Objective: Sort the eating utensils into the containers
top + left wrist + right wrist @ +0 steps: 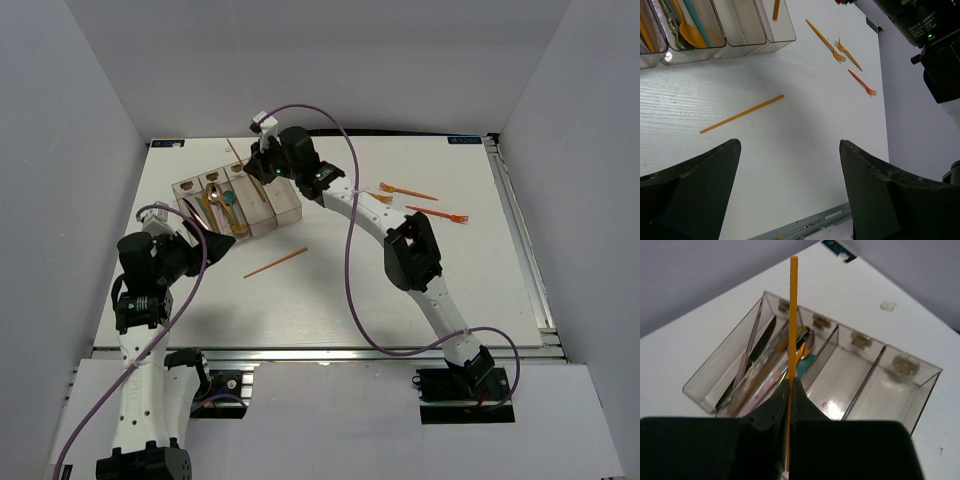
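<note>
Top view: right tool [258, 168] hovering over the containers [285, 205], four clear joined bins on the table's [400, 290] far left.
Left wrist: left tool [789, 144] gaping wide above loose orange chopstick [742, 114].
Right wrist: right tool pinching second orange chopstick [793, 315] upright.

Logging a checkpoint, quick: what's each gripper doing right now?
Left gripper: open, holding nothing.
Right gripper: closed on an orange chopstick.

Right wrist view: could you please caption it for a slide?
Right hand grips an orange chopstick over the four joined clear bins.
</note>
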Motion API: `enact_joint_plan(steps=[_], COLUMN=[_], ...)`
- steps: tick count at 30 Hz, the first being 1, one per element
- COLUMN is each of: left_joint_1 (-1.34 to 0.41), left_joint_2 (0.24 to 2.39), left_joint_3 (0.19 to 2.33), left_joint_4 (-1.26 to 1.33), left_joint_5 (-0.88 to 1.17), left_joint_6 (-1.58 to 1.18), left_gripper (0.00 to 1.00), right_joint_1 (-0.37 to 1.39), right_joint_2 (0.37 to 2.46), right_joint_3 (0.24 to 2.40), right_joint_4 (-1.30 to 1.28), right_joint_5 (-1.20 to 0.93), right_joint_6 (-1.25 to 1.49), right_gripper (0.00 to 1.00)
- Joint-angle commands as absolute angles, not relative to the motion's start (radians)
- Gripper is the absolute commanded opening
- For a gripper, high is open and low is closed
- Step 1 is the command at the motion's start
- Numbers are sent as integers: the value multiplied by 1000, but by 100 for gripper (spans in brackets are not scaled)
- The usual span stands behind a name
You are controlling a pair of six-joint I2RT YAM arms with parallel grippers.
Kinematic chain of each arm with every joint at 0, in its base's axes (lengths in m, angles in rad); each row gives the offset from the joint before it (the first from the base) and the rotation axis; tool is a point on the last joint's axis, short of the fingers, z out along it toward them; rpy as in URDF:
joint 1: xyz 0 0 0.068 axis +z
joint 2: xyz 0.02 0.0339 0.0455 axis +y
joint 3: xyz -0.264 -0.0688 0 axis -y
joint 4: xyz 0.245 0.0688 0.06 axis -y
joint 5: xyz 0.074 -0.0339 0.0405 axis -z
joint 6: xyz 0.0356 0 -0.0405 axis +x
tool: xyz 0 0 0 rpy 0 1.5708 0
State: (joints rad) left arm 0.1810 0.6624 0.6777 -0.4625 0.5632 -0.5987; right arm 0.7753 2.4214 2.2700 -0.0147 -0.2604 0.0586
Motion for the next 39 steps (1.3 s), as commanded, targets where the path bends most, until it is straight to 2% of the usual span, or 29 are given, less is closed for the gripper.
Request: enact_joint_plan(steps=[1,14,15,17,18,20,21,23,26,27,29,30,33,35,36,39], left_joint_1=[183,181,183,181,181,181,181,183,181,181,176,161,68,-45,-169,-369], left_joint_2=[641,626,627,629,630,630,635,643,673,684,721,732,787,856,886,1053], left_joint_3=[675,703,703,704,706,709,710,715,721,721,718,718,716,730,742,819], left_joint_4=[-514,-577,-577,-578,-580,-581,-581,-581,-577,-574,-561,-557,-519,-496,-486,-488], left_joint_5=[545,531,534,538,540,549,552,561,594,609,652,658,640,548,502,344], left_joint_6=[-569,-540,-538,-537,-535,-531,-531,-528,-525,-523,-517,-518,-517,-526,-522,-457], left_gripper=[91,91,91,91,91,91,91,89,84,83,76,74,69,68,68,67], right_joint_1=[778,810,813,810,810,807,802,796,770,746,707,656,553,493,473,392], right_joint_2=[2459,2493,2496,2496,2491,2477,2474,2459,2412,2375,2300,2274,2189,2117,2090,1981], right_joint_3=[2327,2197,2186,2180,2172,2164,2161,2161,2161,2157,2120,2099,1991,1899,1866,1735], right_joint_4=[189,213,210,190,187,176,172,161,124,114,98,107,233,213,181,-15], right_joint_5=[-121,-138,-140,-143,-146,-150,-159,-173,-221,-288,-429,-644,-1031,-1153,-1173,-1203], right_joint_6=[101,112,107,83,74,52,48,41,38,44,31,23,60,28,-4,-220], right_gripper=[0,1,8,16,28,37,46,53,71,88,89,89,89,89,89,89])
